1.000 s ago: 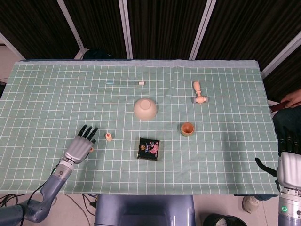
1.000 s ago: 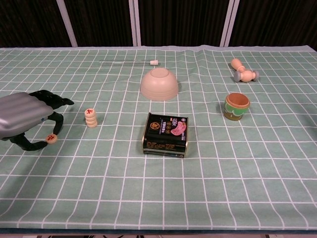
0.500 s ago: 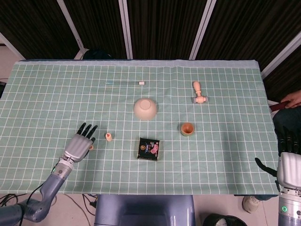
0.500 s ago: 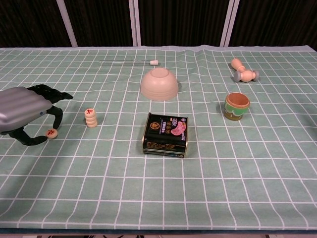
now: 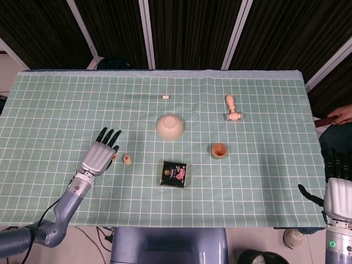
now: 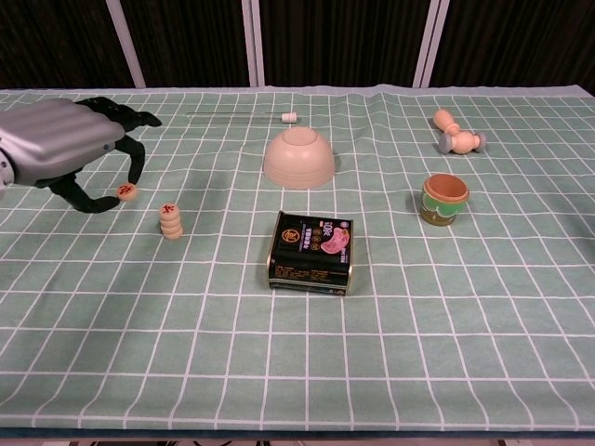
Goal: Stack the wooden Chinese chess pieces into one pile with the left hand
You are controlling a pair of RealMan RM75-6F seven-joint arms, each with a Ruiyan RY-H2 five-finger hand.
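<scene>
Left hand hangs above the green cloth, palm down, thumb and one finger pinching a chess piece by its rim. Right hand waits off the table edge; I cannot tell its state. Pile of pieces stands just beside. Wooden discs seem light, stiff, smooth, so the pile probably topples easily

A short stack of chess pieces stands upright on the green checked bench at the left side; its round pale wooden top shows a red character. One more chess piece, also red-marked, is pinched in the left hand, raised just left of the stack.
</scene>
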